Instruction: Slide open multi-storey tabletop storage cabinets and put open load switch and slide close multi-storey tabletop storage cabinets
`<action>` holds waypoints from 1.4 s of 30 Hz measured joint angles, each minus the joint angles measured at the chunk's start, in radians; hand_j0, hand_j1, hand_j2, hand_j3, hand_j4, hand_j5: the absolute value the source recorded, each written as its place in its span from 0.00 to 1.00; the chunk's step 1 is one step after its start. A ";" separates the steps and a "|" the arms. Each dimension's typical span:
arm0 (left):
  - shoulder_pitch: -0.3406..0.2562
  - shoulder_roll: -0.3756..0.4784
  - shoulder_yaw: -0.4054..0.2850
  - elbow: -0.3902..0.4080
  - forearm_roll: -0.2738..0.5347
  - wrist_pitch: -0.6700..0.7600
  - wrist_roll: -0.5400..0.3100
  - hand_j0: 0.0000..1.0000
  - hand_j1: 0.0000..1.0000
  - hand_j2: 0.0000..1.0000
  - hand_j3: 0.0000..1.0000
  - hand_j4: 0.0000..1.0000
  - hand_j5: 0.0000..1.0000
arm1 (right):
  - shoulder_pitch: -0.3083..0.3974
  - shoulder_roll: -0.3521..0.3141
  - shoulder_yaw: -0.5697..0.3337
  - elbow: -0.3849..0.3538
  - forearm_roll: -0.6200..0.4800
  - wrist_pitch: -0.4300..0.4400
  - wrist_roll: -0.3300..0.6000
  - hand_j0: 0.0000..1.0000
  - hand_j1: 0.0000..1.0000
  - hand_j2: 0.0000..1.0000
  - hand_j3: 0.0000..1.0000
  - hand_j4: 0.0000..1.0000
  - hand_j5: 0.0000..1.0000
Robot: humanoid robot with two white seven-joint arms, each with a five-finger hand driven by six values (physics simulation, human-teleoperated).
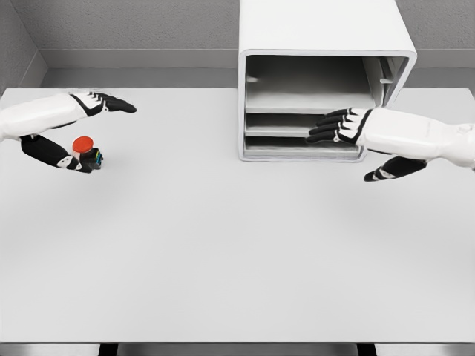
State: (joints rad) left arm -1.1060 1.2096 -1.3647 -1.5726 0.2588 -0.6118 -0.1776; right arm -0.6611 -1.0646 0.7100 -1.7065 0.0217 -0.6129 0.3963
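The load switch (87, 149), a red round button on a small black base, stands on the table at the far left. My left hand (107, 137) is open around it: the thumb lies against the base from below and the fingers reach out straight above it, apart from the button. The white multi-storey cabinet (323, 37) stands at the back right, its front facing me. Its top compartment shows as a hollow, with two low drawers (282, 124) beneath. My right hand (341, 153) is open at the cabinet's front, fingers stretched flat at the middle drawer's level and thumb hanging below.
The white table (223, 245) spreads wide between both hands and toward the front edge. Grey walls (148, 30) close the back and the left side behind the table.
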 measured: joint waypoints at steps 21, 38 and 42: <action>0.037 -0.193 -0.077 0.348 -0.047 0.000 -0.029 1.00 1.00 1.00 1.00 1.00 1.00 | 0.006 0.232 -0.064 0.105 0.025 0.000 0.047 1.00 1.00 1.00 1.00 1.00 1.00; 0.041 -0.272 -0.081 0.547 -0.065 0.000 -0.030 1.00 1.00 1.00 1.00 1.00 1.00 | -0.031 0.372 -0.119 0.361 0.124 0.000 0.073 1.00 1.00 1.00 1.00 1.00 1.00; 0.041 -0.284 -0.081 0.573 -0.066 0.000 -0.030 1.00 1.00 1.00 1.00 1.00 1.00 | -0.032 0.402 -0.120 0.392 0.148 0.000 0.080 1.00 1.00 1.00 1.00 1.00 1.00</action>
State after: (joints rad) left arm -1.0646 0.9254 -1.4460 -0.9995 0.1928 -0.6118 -0.2074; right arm -0.6934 -0.6623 0.5902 -1.3143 0.1701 -0.6132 0.4763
